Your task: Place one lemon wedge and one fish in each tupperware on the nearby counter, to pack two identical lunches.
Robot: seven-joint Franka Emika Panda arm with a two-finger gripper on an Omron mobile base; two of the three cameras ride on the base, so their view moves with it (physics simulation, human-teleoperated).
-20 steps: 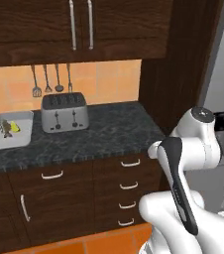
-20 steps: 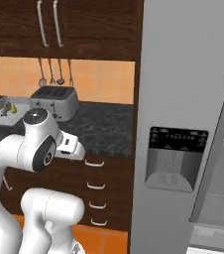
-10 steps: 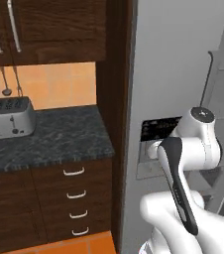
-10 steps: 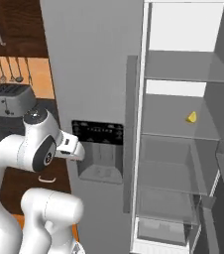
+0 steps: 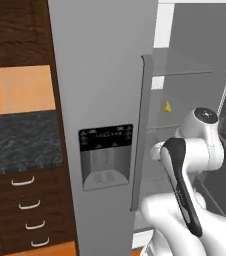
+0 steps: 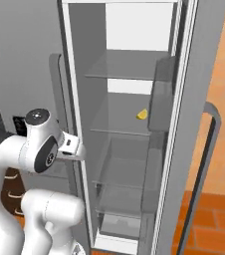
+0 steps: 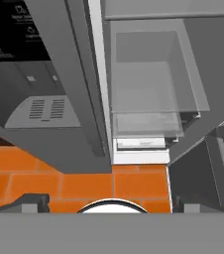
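Gripper [image 7: 109, 201] hangs low in front of the fridge [image 5: 100, 90], pointing down at the orange tile floor [image 7: 59, 181]. Fingers spread wide apart, one tip [image 7: 32, 202] at far left of hand view and the other at far right, nothing between them.

Lemon wedge [image 6: 142, 114] sits on a glass shelf [image 6: 119, 127] inside the open fridge compartment, well above the hand and off to its right, far from the fingers. Small yellow piece; in left base view it reads as a little peak pointing up [image 5: 168, 106], in right base view more like a crescent w/ long axis roughly level along the shelf, rounded side down. Too small to tell rind from flesh.

Below the hand, seen along the fingers: clear fridge drawer [image 7: 148, 94] at the compartment bottom, just beyond the tips and slightly right. Left of the hand is the closed fridge door w/ its black panel and water dispenser [image 5: 106, 157]; its grille shows up close in hand view. Open door [image 6: 184, 124] w/ long grey handle [image 6: 204, 164] stands off to the right of the hand.

Counter [image 5: 22, 142], black speckled stone over dark wood drawers [image 5: 27, 210] w/ white handles, lies further left, beyond the closed door, well apart from the hand.
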